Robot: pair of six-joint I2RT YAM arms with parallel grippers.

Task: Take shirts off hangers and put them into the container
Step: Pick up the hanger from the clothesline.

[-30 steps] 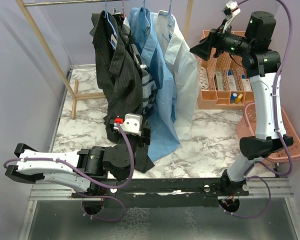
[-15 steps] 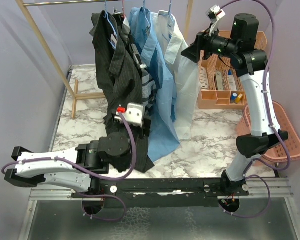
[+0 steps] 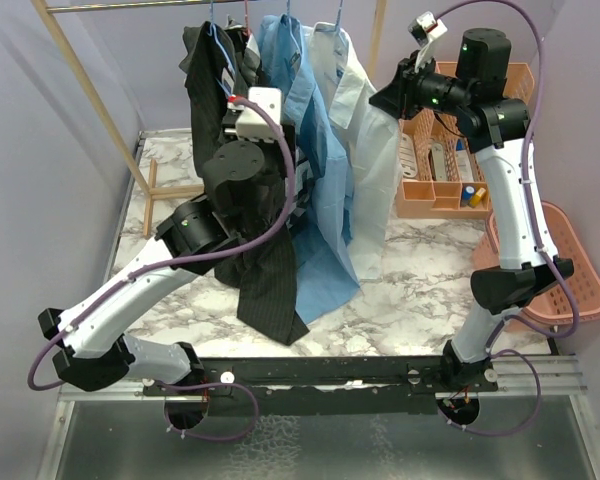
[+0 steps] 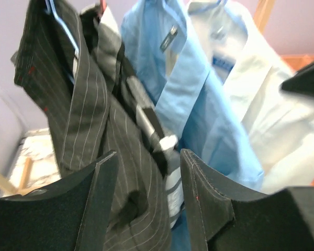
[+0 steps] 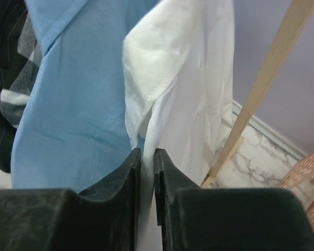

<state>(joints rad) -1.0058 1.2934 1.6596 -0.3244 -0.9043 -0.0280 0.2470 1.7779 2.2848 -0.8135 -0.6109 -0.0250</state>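
Four shirts hang side by side from the wooden rack [image 3: 90, 90] at the back of the marble worktop [image 3: 420, 270], each on a thin wire hanger; a light blue hanger [image 4: 63, 23] shows inside the collar of the leftmost shirt. That one is the black pinstriped shirt [image 4: 89, 104], open at the front, with its hem reaching down towards the near edge of the worktop. Tucked just behind it is the black-and-white checked shirt [image 5: 15, 63], mostly covered. Next comes the light blue shirt [image 3: 325, 200], and at the right end the white shirt [image 3: 365, 170], hanging partly across the light blue one.

The left gripper [image 4: 146, 157] is lifted in front of the pinstriped shirt with its fingers [image 4: 102, 198] well apart. The striped cloth lies behind the gap and nothing is gripped. In the overhead view the left arm crosses that shirt's middle and hides much of it.

The right gripper [image 5: 146, 151] is at the white shirt's outer shoulder. Its fingers are almost together, pinching a fold of white cloth that runs down into the slit between them.

The salmon-pink lattice basket [image 3: 580, 250] sits at the right edge of the worktop, partly behind the right arm and well apart from the shirts. Behind it stands a peach file organizer [image 3: 435, 200] holding small items.
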